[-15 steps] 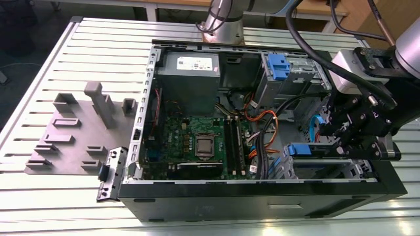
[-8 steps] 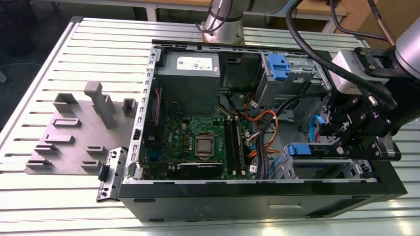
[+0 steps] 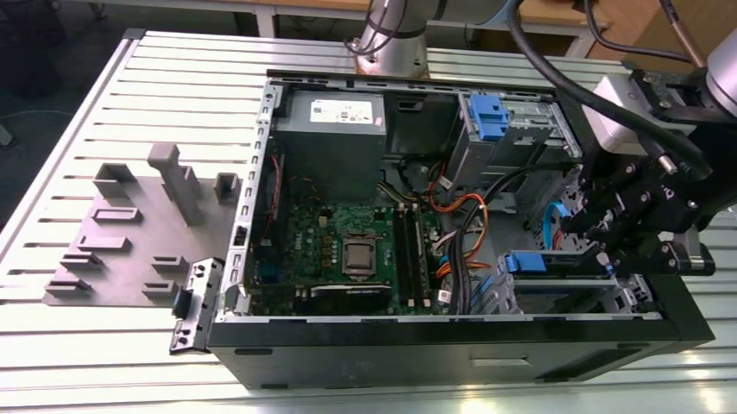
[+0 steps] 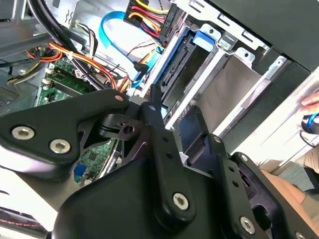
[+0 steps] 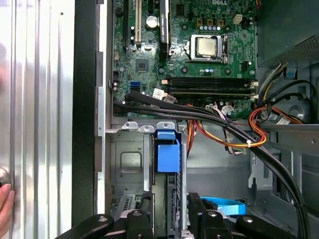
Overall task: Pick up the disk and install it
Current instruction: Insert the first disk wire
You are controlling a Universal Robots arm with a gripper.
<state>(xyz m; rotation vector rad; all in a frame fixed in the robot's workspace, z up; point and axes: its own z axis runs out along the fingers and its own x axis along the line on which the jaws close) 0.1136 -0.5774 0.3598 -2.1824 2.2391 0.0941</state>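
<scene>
My gripper point(image 3: 601, 246) hangs over the drive cage at the edge of the open case point(image 3: 461, 354), on the exterior view's right. In the first wrist view my fingers point(image 5: 198, 211) stand parted with the disk point(image 5: 175, 199) edge-on between them. It sits upright in the cage slot, its blue carrier end pointing away from me toward the motherboard point(image 5: 199, 50). One finger is close against the disk's rail and the other is on its opposite side, but whether I have a clamp on it I cannot tell. In the second wrist view a fingertip point(image 4: 155, 102) lies just beside the blue rail of the disk point(image 4: 174, 69); whether it touches I cannot tell. Sweeping the exterior view from its left, well away from my fingers, a grey fixture plate point(image 3: 127, 241) with upright blocks lies on the slatted metal table point(image 3: 138, 78). Then comes the case, with its power supply point(image 3: 331, 129) and cables point(image 3: 461, 216) running near the cage. A person's hand point(image 4: 311, 102) rests beyond the case wall beside me.
</scene>
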